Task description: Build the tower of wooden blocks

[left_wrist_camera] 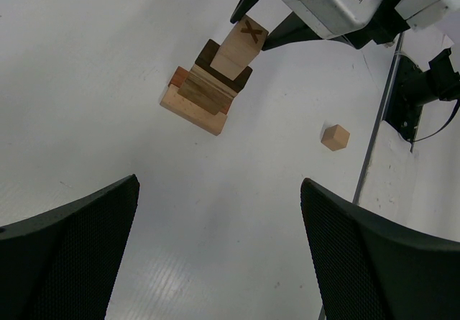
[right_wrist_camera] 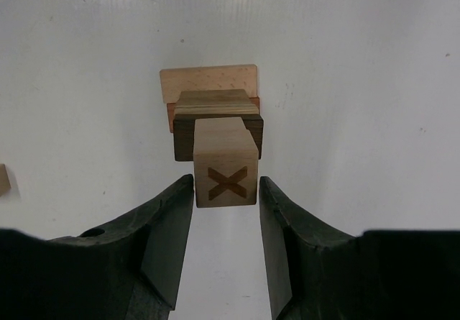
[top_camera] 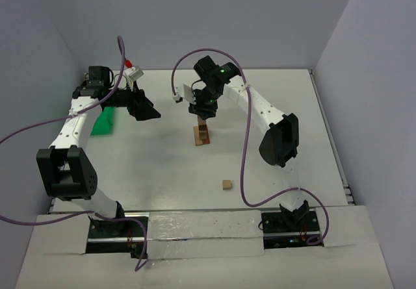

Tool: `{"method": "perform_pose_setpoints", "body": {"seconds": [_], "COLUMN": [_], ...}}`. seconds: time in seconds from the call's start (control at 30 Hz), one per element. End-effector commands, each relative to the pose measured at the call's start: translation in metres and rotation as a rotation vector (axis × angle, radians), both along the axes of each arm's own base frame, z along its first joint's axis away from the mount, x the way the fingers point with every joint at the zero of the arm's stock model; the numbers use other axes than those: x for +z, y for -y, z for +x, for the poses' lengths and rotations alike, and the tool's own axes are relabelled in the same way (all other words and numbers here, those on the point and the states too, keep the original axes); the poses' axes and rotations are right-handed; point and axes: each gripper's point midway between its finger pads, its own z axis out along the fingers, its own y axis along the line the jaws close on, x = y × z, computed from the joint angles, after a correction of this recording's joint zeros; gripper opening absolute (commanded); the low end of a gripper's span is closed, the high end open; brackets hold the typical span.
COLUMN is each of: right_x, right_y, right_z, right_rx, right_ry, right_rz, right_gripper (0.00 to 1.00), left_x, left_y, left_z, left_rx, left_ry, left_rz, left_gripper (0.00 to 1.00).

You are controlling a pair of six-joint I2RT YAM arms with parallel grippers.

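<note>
The tower (top_camera: 202,135) stands mid-table: a wide tan base, layered blocks, a dark brown block, and an upright tan block marked with an X (right_wrist_camera: 226,181) on top. It also shows in the left wrist view (left_wrist_camera: 208,90). My right gripper (right_wrist_camera: 227,180) is directly over it, open, its jaws flanking the X block's top with slim gaps. In the top view it (top_camera: 205,112) hides the tower's top. My left gripper (left_wrist_camera: 219,183) is open and empty, above bare table to the tower's left (top_camera: 153,112). One loose tan cube (top_camera: 226,184) lies nearer the arm bases, also in the left wrist view (left_wrist_camera: 335,136).
A green tray (top_camera: 104,121) lies at the left edge under the left arm. The table's right edge has a metal rail (left_wrist_camera: 374,140). The cables of both arms loop above the table.
</note>
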Motion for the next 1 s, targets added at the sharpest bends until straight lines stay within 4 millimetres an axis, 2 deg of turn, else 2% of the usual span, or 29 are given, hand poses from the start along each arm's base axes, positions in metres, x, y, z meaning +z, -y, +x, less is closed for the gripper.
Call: {"method": "perform_pose_setpoints", "body": {"seconds": [0.0,0.17,0.27,0.33,0.4,0.47,0.6,0.63,0.73,0.93,0.97], "right_x": [0.007,0.008,0.011,0.018,0.027,0.038,0.055,0.063,0.085,0.145,0.15], "right_y": [-0.004,-0.004,-0.004,-0.006,-0.007,-0.007,-0.006,-0.005,-0.004,0.01,0.014], "right_z": [0.001,0.0,0.0,-0.002,-0.002,-0.003,-0.006,-0.008,-0.013,-0.025,-0.026], "right_rx": [-0.005,-0.009,-0.011,-0.017,-0.026,-0.032,-0.047,-0.051,-0.067,-0.121,-0.134], "right_ry": [0.027,0.027,0.026,0.027,0.037,0.056,0.073,0.08,0.102,0.172,0.177], "right_rz": [0.012,0.014,0.023,0.043,0.067,0.087,0.122,0.138,0.189,0.345,0.359], "right_gripper": [0.5,0.53,0.61,0.74,0.75,0.84,0.87,0.88,1.0,1.0,1.0], "left_x": [0.02,0.02,0.02,0.021,0.022,0.024,0.032,0.034,0.037,0.049,0.051], "left_y": [0.003,0.003,0.002,0.002,0.002,0.003,-0.005,-0.004,-0.004,-0.004,-0.001], "left_z": [0.003,0.003,0.003,0.003,0.002,0.001,0.001,-0.001,-0.004,-0.012,-0.016], "left_rx": [-0.03,-0.031,-0.03,-0.027,-0.029,-0.037,-0.022,-0.029,-0.027,0.01,0.002], "left_ry": [0.068,0.068,0.072,0.076,0.087,0.103,0.117,0.116,0.12,0.212,0.224], "left_rz": [-0.025,-0.026,-0.023,-0.022,-0.022,-0.022,-0.04,-0.052,-0.065,-0.036,-0.032], "left_gripper": [0.99,0.99,0.99,0.99,0.99,0.99,0.99,0.99,0.99,0.99,0.99]}}
